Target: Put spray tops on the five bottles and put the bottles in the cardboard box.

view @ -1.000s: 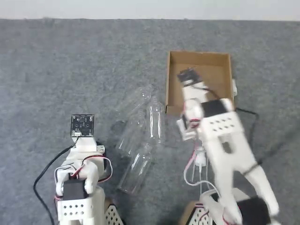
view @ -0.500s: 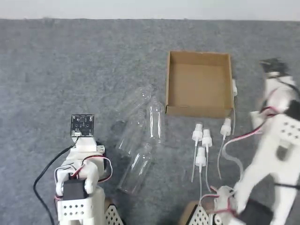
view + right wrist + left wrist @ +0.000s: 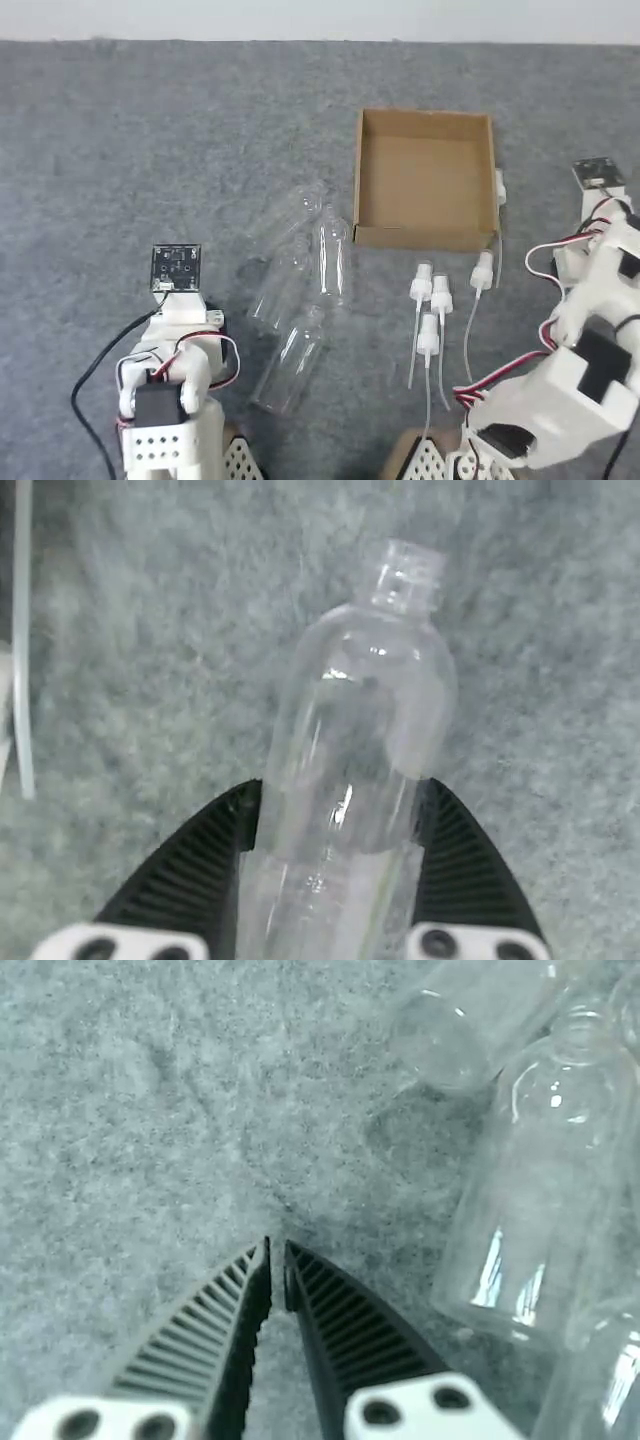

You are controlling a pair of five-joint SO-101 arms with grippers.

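1. Right gripper (image 3: 340, 788) is clasping a clear bottle (image 3: 362, 705) near the table's (image 3: 150, 130) right edge;
2. left gripper (image 3: 277, 1248) is hovering clenched beside loose bottles (image 3: 333, 255);
3. spray tops (image 3: 441, 293) are lying before the cardboard box (image 3: 425, 115).

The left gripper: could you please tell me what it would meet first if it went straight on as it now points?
Most likely bare grey carpet: the left gripper, shut, points at an open patch. The clear bottles lie off to one side of that line, though depth is hard to judge.
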